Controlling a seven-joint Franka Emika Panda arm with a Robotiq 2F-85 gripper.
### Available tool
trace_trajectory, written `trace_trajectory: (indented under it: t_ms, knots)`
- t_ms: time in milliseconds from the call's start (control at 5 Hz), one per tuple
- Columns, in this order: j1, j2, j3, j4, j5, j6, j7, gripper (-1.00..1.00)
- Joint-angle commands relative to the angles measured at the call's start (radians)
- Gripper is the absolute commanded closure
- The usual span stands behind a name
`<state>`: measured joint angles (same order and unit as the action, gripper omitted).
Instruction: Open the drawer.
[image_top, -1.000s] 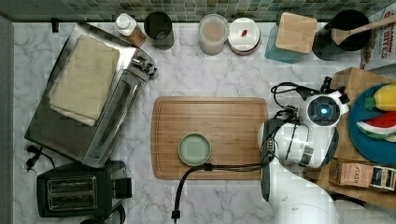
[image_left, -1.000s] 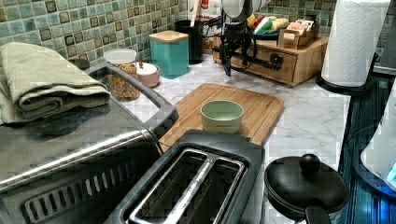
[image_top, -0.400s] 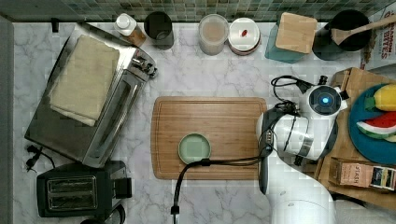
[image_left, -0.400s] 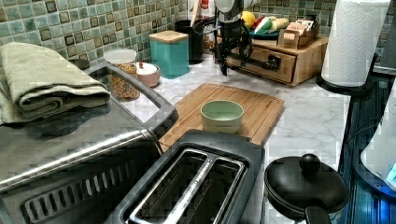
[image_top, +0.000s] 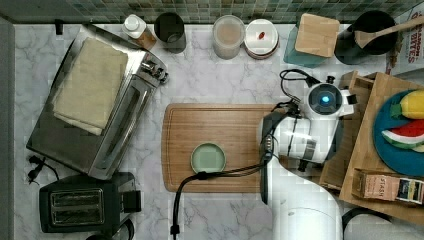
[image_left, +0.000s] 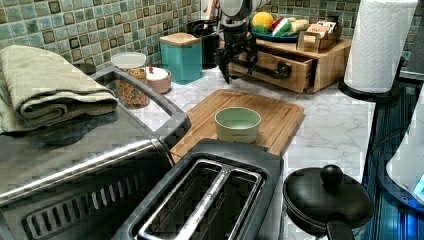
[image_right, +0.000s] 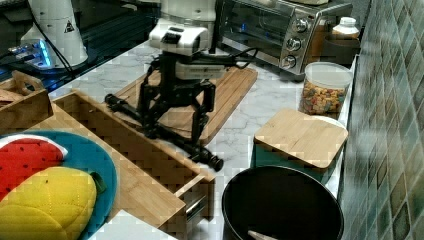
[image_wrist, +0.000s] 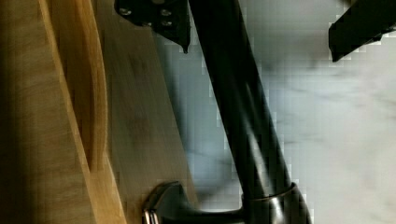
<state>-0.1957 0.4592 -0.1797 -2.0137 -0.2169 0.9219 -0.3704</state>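
Right view: bamboo drawer (image_right: 125, 145), round black bar.

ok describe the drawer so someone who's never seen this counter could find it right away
Start at the bamboo stand holding the blue plate of toy fruit, beside the cutting board. The drawer is the shallow tray pulled out beneath that plate. Its long black bar handle, straddled by the robot's tool, sets it apart from the handle-free board and teal canister's square lid.

A kitchen: marble counter (image_top: 220, 80), green mosaic tile backsplash (image_left: 100, 27), toaster oven (image_top: 100, 110), toaster (image_top: 80, 207).
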Motion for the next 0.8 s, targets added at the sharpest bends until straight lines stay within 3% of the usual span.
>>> trace_trajectory:
  t_ms: [200,800]
  knots:
    - [0.238,0.017,0.14,0.095,0.015,-0.012,0.144,-1.0]
    - [0.265,-0.01,0.128,0.053,0.056,0.052,0.138,-1.0]
